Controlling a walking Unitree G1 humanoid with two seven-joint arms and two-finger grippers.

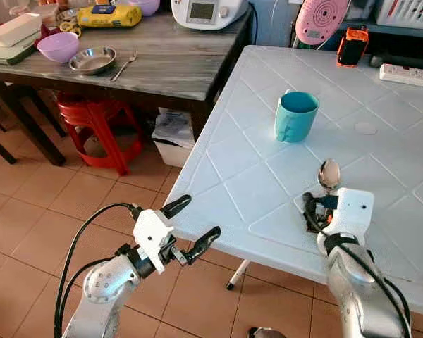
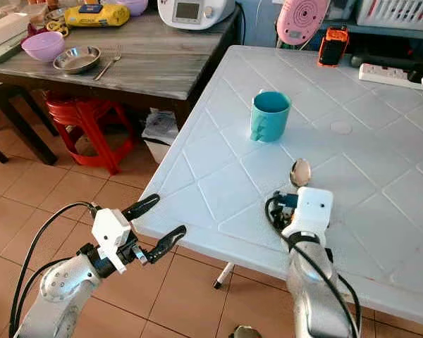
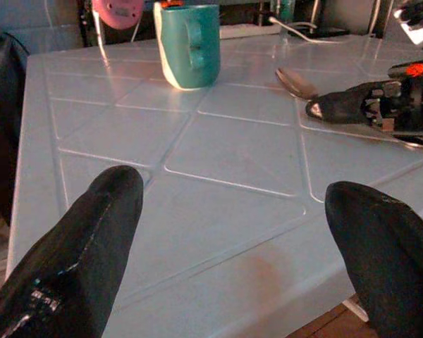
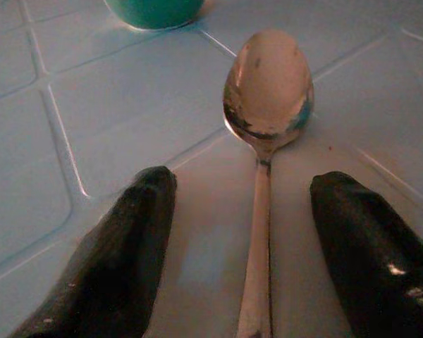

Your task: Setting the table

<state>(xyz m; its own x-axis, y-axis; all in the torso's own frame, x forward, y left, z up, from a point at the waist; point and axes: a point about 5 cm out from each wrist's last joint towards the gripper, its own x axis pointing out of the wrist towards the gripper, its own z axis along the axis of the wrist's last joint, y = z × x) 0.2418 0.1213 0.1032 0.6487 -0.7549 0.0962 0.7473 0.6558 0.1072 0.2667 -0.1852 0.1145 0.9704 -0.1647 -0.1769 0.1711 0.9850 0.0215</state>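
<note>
One teal mug [image 1: 295, 116] and one spoon [image 4: 266, 120] sit on the white table [image 1: 254, 190], the spoon just in front of the mug. The right gripper [image 4: 243, 246] rests on the table with its jaws spread wide either side of the spoon handle, gripping nothing. The left gripper [image 1: 191, 227] hovers off the table's near corner, wide open and empty. No writing is readable.

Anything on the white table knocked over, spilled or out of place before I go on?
Nothing stands out. The teal mug stands upright with no spill around it, and the spoon lies flat on the white table between the right gripper's open fingers. The left gripper hovers open off the table's edge.
</note>
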